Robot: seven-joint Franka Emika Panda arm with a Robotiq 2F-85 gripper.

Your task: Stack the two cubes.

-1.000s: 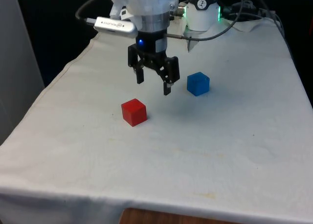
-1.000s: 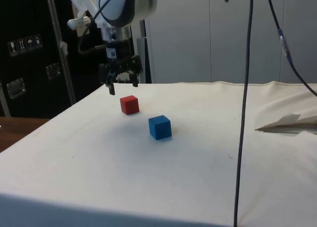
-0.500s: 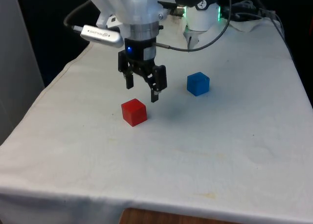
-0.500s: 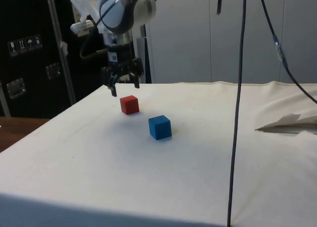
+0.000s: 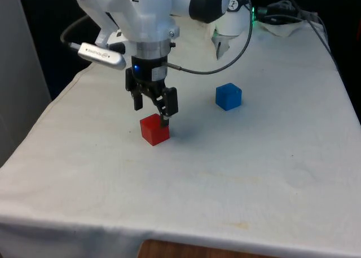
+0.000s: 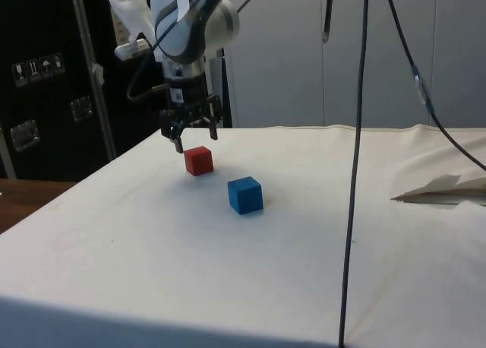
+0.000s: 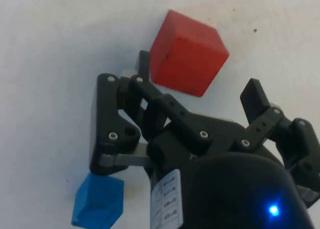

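A red cube (image 5: 154, 128) (image 6: 199, 160) (image 7: 187, 53) rests on the white cloth toward the front view's left. My gripper (image 5: 150, 114) (image 6: 197, 140) (image 7: 197, 94) hangs open just above it, fingers spread wider than the cube, tips near its top edges and not gripping. A blue cube (image 5: 228, 96) (image 6: 245, 194) (image 7: 98, 200) sits apart on the cloth, toward the front view's right of the red one.
A black cable (image 6: 353, 166) hangs down in front of the side camera. Crumpled cloth and cables (image 5: 287, 16) lie by the robot base at the far end. The table's left edge (image 5: 51, 109) runs well away from the red cube.
My gripper has moved toward the front view's left and down, from between the two cubes to right over the red cube. It stayed open. Neither cube has moved.
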